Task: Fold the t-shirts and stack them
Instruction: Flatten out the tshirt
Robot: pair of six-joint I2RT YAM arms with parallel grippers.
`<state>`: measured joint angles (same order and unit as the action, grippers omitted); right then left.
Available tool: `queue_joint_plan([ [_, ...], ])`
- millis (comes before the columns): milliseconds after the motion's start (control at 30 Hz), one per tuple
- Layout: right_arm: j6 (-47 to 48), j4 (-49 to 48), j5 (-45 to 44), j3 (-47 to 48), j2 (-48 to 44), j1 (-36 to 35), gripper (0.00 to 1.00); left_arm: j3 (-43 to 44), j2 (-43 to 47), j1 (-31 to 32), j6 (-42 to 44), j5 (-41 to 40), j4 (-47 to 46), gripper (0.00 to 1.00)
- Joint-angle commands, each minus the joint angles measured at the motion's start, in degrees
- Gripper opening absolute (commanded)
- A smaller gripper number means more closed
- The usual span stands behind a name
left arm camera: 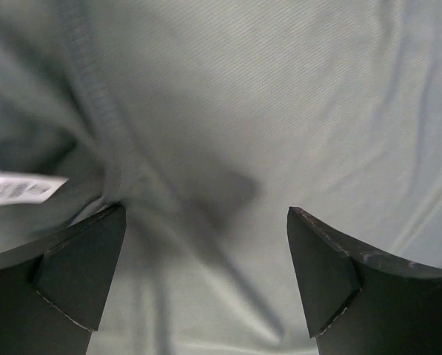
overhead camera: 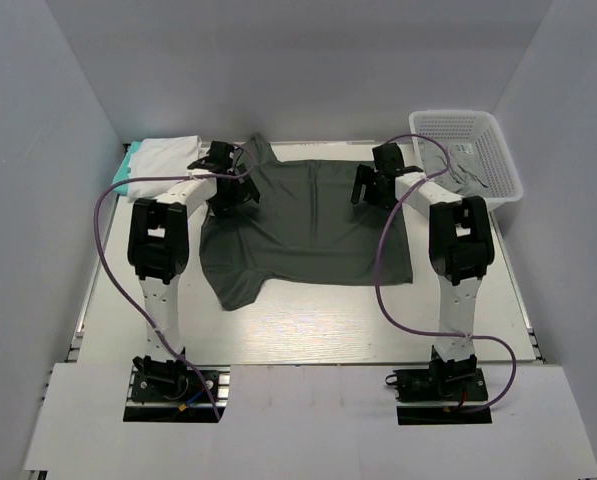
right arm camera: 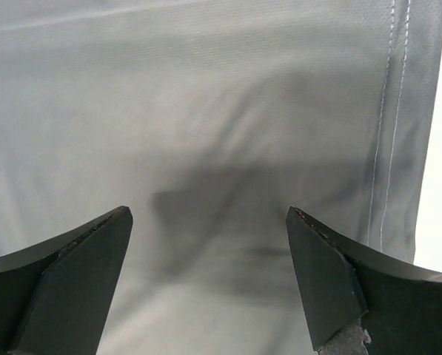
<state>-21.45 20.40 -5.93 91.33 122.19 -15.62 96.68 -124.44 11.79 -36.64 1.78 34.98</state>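
A dark charcoal-grey t-shirt (overhead camera: 308, 225) lies spread flat in the middle of the table. My left gripper (overhead camera: 226, 190) hovers open over its left part near the collar. In the left wrist view the left gripper (left arm camera: 206, 214) has cloth below it but nothing between its fingers, with the ribbed collar (left arm camera: 95, 89) and a white label (left arm camera: 21, 186) to the left. My right gripper (overhead camera: 370, 188) is open over the shirt's right part. The right wrist view shows the right gripper (right arm camera: 209, 214) above smooth cloth (right arm camera: 206, 111), the stitched hem (right arm camera: 387, 148) to its right.
A folded white t-shirt (overhead camera: 166, 155) lies on a teal one (overhead camera: 126, 175) at the back left. A white lattice basket (overhead camera: 478, 135) at the back right holds a lighter grey t-shirt (overhead camera: 465, 168). Bare table (overhead camera: 308, 320) lies in front of the dark shirt.
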Motion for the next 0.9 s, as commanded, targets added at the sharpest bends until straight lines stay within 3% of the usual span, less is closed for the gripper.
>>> queue_joint_plan([
  [0,2.2,-3.34,1.1,-3.06,-11.23,-1.43,0.9,-2.63,9.46,0.68,3.33,-4.94,1.67,1.0],
  [67,0.81,-4.66,0.4,-5.71,-15.9,-1.96,0.9,-9.1,16.73,0.69,3.33,-5.56,1.67,1.0],
  [100,0.28,-5.37,0.48,-11.38,-19.32,-1.96,0.9,-12.19,19.47,0.69,2.38,-5.56,1.15,1.0],
  [333,-9.12,-7.49,0.67,-34.61,-37.8,-1.44,0.9,-46.87,47.06,1.3,-7.64,-3.63,1.14,1.0],
  [433,-11.06,-1.61,-2.41,-38.66,-43.49,-1.43,0.9,-57.44,60.22,2.62,-10.37,-2.92,1.75,1.0],
  [567,-11.85,0.69,-3.82,-43.33,-50.72,-1.26,0.9,-63.63,70.19,3.85,-10.91,0.05,4.74,1.0],
  [800,-13.44,3.24,-9.26,-47.91,-56.97,-0.99,0.9,-69.17,66.09,5.43,-11.61,0.06,-0.15,0.86],
  [867,-13.35,5.07,-10.5,-47.56,-56.89,-0.82,0.9,-70.14,63.72,5.96,-11.61,0.68,-2.54,0.73],
])
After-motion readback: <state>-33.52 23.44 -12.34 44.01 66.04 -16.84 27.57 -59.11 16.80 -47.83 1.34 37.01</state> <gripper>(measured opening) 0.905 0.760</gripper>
